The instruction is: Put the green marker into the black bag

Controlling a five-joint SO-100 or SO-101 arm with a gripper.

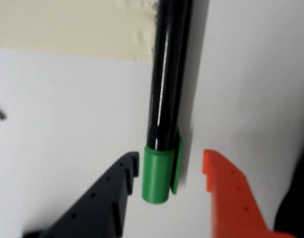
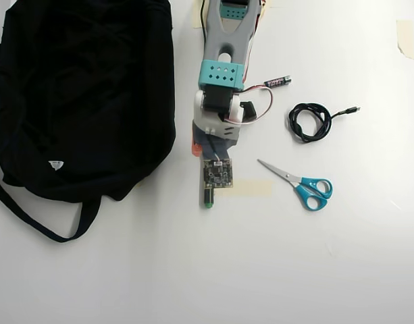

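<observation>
On the left of the white desk (image 2: pixel 193 270), as the overhead view shows it, we see the black bag (image 2: pixel 85 94), slumped flat, with a small white tag (image 2: pixel 56 164) near its lower edge and a long strap (image 2: pixel 31 219) looping out below it. Next in size is the arm (image 2: pixel 223 61), which reaches down the middle of that view, its camera board hiding most of what lies beneath. To its right lie the blue-handled scissors (image 2: pixel 298 183), a coiled black cable (image 2: pixel 311 121) above them, and a small battery (image 2: pixel 277 82) close beside the arm. A strip of beige tape (image 2: pixel 254 188) sits on the desk between the arm's tip and the scissors.

In the wrist view, the green marker (image 1: pixel 164 124) lies flat on the desk, its black barrel running up the picture and its green cap at the near end. The claw (image 1: pixel 170 168) is spread apart, its dark finger left of the cap and its orange finger right of it, neither one pressing the marker. In the overhead view only the marker's end (image 2: pixel 208 198) peeks out below the arm.
</observation>
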